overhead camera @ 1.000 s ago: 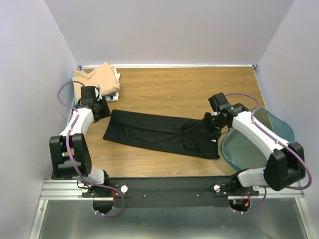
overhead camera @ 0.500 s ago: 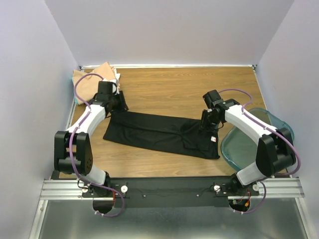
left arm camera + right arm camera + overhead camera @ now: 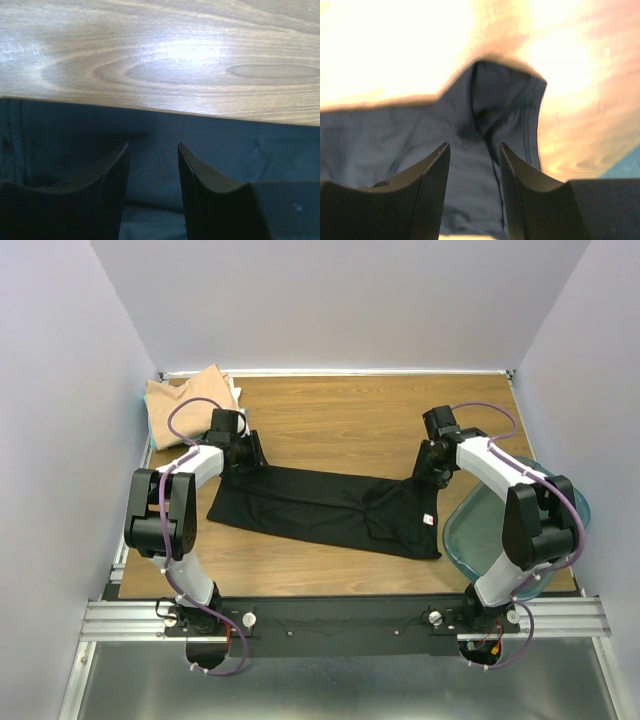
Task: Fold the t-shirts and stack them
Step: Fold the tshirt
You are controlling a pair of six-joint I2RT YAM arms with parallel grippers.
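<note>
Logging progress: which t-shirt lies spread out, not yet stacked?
The black t-shirt, stretched across the table; the tan t-shirt sits folded on the stack in the far-left corner.

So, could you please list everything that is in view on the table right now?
black t-shirt: one, black, laid flat across the table's middle
white tag: one, white, near the shirt's right end
tan t-shirt: one, tan, folded on the stack in the far-left corner
bin: one, clear teal, right edge
table: one, brown wood grain
left gripper: one, black, open over the black shirt's far-left edge
right gripper: one, black, open over its far-right corner
</note>
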